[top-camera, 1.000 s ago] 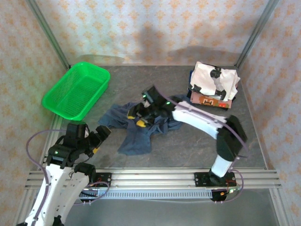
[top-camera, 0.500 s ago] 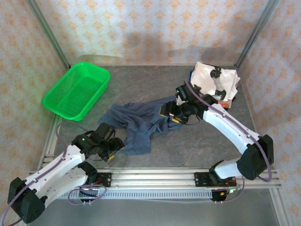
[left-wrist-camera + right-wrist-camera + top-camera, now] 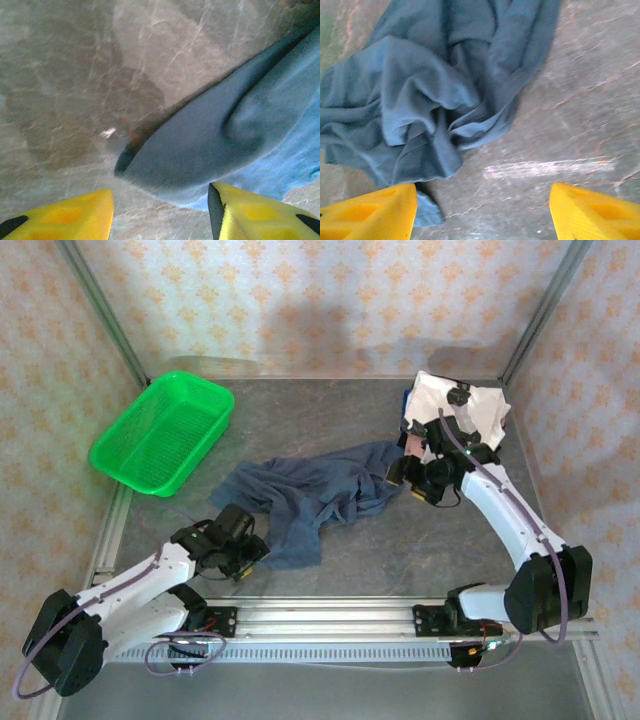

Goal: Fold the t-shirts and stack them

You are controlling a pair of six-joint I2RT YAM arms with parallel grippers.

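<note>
Desk (image 3: 400,550): slate-blue t-shirt (image 3: 310,495) sprawls crumpled at centre, long axis near-left to far-right. White-and-black t-shirt (image 3: 460,410) sits atop brown printed t-shirt (image 3: 445,452), far right. Left end effector (image 3: 160,195), fingers apart, faces near-left hem just ahead. Right end effector (image 3: 482,192), spread and empty, beside far-right end.

The top camera overlooks the table (image 3: 400,540) from behind; both wrist cameras peer closely down at the blue t-shirt (image 3: 310,490).

We log a green mesh basket (image 3: 163,432) well ahead and left of the left fingers (image 3: 65,216). Grey marbled counter (image 3: 75,75) lies under and ahead of them. Patterned wallpaper (image 3: 320,300) stands far beyond, behind the basket.
</note>
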